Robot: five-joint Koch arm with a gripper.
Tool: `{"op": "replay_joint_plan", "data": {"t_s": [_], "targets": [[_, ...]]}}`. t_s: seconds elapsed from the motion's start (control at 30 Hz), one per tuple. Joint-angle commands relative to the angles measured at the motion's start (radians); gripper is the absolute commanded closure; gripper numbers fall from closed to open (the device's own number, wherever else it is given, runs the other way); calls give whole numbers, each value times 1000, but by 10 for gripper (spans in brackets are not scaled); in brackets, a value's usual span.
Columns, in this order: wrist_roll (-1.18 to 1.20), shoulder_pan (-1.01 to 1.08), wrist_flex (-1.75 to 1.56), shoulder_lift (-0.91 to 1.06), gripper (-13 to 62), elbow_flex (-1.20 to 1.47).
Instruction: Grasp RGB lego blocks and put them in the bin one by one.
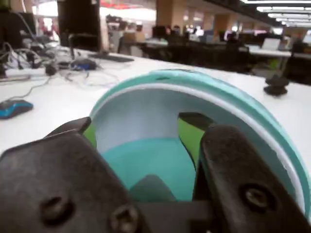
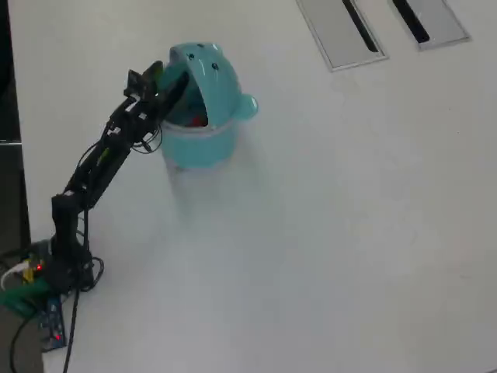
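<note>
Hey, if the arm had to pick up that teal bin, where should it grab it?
Probably the bin's pale rim at the open mouth, from above, one jaw inside, one outside: the round body looks too wide for the gripper, but the rim is thin.

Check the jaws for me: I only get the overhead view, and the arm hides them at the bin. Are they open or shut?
Observer: Open. In the wrist view the gripper has its jaws apart, and the teal inside of the bin shows between them.
Operator: Is anything held between them?
Observer: Nothing spans the gap. A yellow-green patch sits at the inner side of the right-hand jaw in that view. It is a pad, not a block.
</note>
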Motion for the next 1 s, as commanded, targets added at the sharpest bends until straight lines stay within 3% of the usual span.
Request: {"op": "replay_joint_plan", "data": {"t_s": [0.0, 0.33, 0.97], "targets": [[0, -11, -2, 20, 179, -100], [21, -2, 17, 144, 178, 25], [21, 149, -11, 696, 178, 638]]}}
